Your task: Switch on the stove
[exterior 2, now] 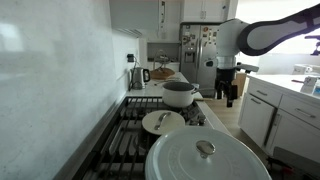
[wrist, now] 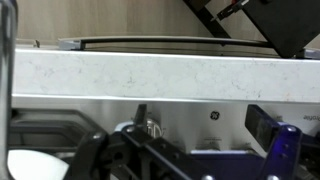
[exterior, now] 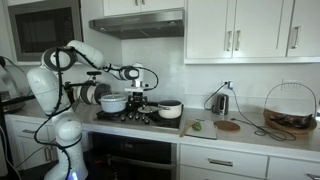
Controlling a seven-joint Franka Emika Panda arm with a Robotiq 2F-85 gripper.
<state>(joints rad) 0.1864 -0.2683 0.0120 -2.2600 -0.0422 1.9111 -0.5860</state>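
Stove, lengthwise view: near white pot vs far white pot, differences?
Lid: the near pot has a white lid with a metal knob; the far pot has no lid.
Framing: the near pot is cropped by the bottom edge; the far pot shows whole.
Place: the near pot sits at the stove's near end, the far pot at its far end.
Shared: both round, white-bodied, upright.

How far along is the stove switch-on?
Done: only the approach. The gripper hangs at the front edge of the stove, beside the white pot. In hand: nothing, and no contact with the stove shows; the jaws are open. Left: reach a knob and turn it. No flame is visible on the stove.
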